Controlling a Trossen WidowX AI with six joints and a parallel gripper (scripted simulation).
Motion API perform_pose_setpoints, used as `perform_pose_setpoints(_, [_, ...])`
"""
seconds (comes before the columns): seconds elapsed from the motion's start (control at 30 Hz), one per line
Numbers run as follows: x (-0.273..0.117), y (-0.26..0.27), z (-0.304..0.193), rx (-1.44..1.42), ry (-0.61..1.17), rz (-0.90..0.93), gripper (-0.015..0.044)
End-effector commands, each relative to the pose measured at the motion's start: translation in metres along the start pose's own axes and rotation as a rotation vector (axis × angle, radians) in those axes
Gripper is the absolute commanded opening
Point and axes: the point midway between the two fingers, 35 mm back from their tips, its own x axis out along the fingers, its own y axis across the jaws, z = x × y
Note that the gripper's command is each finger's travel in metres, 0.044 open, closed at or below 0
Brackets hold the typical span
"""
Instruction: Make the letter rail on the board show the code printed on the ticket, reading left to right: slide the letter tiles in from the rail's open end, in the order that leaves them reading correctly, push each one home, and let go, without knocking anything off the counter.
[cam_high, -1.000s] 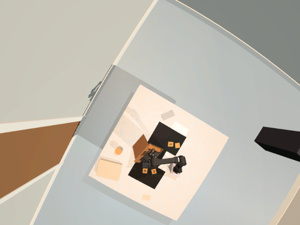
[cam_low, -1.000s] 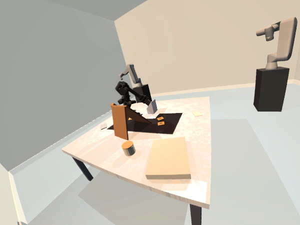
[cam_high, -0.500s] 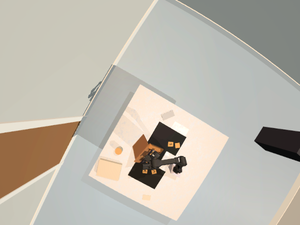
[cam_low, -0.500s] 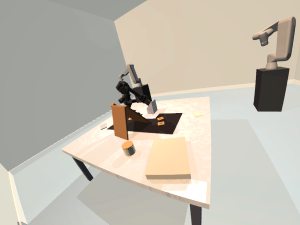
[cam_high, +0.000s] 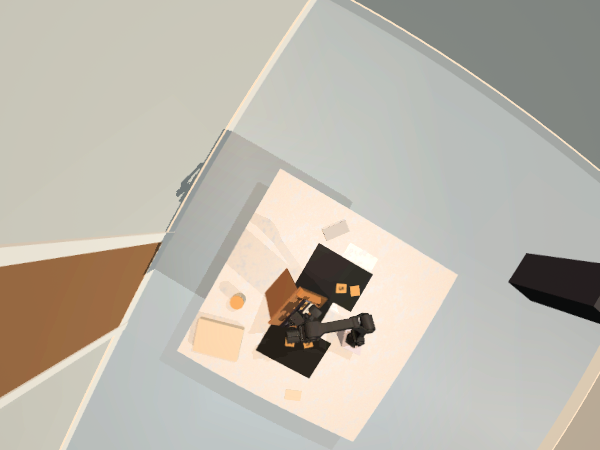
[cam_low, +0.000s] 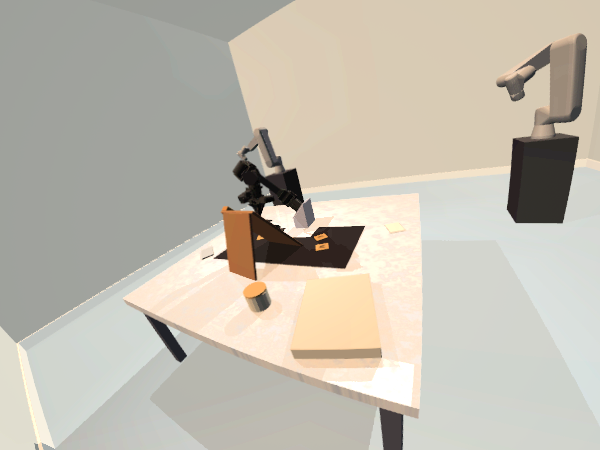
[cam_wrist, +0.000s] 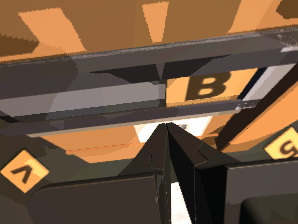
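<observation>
The board (cam_high: 283, 292) (cam_low: 240, 245) stands tilted on the black mat. Its letter rail (cam_wrist: 115, 55) crosses the wrist view, with a B tile (cam_wrist: 205, 86) in its right part; the channel left of B shows no tile. My gripper (cam_wrist: 166, 129) is shut with nothing between its fingertips, just below the rail's lower lip and left of B. A V tile (cam_wrist: 24, 171) lies at lower left and a partly cut-off tile (cam_wrist: 286, 145) at right. The top view shows loose tiles on both sides of the arm, including one tile (cam_high: 341, 288). A white card (cam_wrist: 200, 126) behind the fingertips is unreadable.
The black mat (cam_high: 305, 365) (cam_low: 340, 257) lies under the board. A beige box (cam_high: 218, 340) (cam_low: 337, 315) and an orange-topped can (cam_high: 237, 301) (cam_low: 257, 298) stand behind the board. A grey block (cam_high: 335, 230), a white sheet (cam_high: 362, 256) and a yellow pad (cam_high: 293, 395) (cam_low: 394, 228) lie around the mat.
</observation>
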Motion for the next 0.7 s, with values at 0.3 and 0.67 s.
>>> perform_pose_setpoints(0.3, [-0.040,0.007,-0.011,-0.438,-0.127,0.074,0.0157])
perform_pose_setpoints(0.67, [-0.123,0.013,-0.052,-1.507,-0.553,0.045,0.0440])
